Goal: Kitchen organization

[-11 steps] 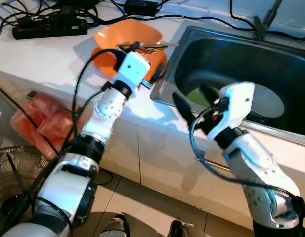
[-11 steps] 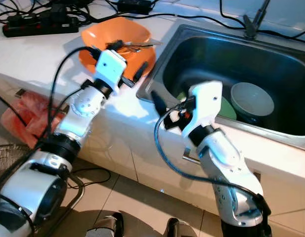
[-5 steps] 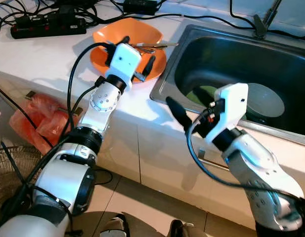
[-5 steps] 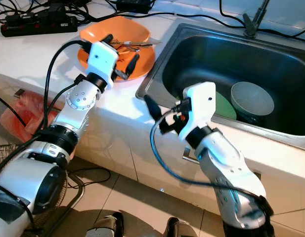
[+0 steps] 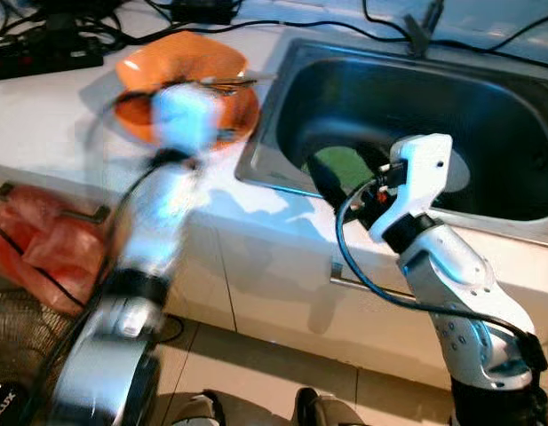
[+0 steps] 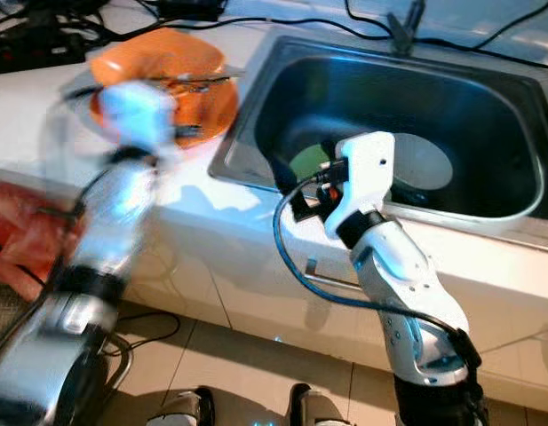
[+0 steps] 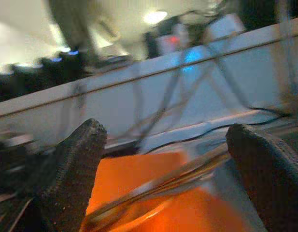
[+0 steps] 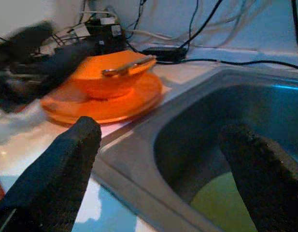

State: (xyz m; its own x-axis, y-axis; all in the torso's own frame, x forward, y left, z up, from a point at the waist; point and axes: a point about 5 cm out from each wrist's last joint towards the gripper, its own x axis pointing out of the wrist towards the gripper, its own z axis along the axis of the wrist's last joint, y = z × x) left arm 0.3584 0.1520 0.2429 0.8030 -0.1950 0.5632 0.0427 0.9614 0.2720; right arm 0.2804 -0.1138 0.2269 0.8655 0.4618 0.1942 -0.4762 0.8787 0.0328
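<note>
An orange bowl [image 5: 180,55] sits on an orange plate [image 5: 244,111] on the white counter left of the sink [image 5: 256,169]. Metal cutlery [image 8: 129,66] lies across the bowl. My left arm is blurred. Its gripper [image 7: 168,140] is open just in front of the bowl, with nothing between the fingers. A green plate [image 5: 340,166] and a pale bowl [image 6: 424,160] lie in the sink. My right gripper [image 5: 345,173] is open above the sink's front left part, near the green plate, and holds nothing.
A black power strip [image 5: 43,53] and cables run along the counter's back. The faucet base [image 5: 422,22] stands behind the sink. On the floor at the left are a red plastic bag [image 5: 34,240] and an electric fan [image 5: 7,328].
The camera has shifted, so the scene sits further left. My left arm is now blurred in motion by the orange bowl. My right gripper has shifted only a little over the sink.
</note>
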